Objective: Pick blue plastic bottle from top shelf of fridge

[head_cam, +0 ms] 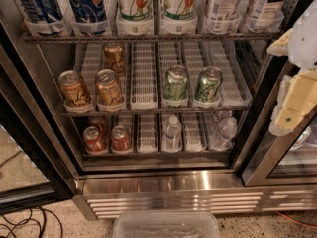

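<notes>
The fridge (168,185) stands open in front of me, with a louvred steel base. Its top shelf (148,36) runs across the top of the view, and only the bottles' lower parts show. Two blue plastic bottles with pale blue-and-white labels stand at its right end, one (223,1) beside the other (267,4). Their caps are out of view. My gripper (292,90), white and cream, hangs at the right edge. It is in front of the door frame, below and to the right of those bottles, and touches nothing.
Dark blue cola bottles (86,4) and 7UP bottles (133,4) fill the rest of the top shelf. Gold cans (109,88) and green cans (208,86) sit below, with red cans and small water bottles (172,133) lower still. A clear bin (166,225) and cables (25,222) lie on the floor.
</notes>
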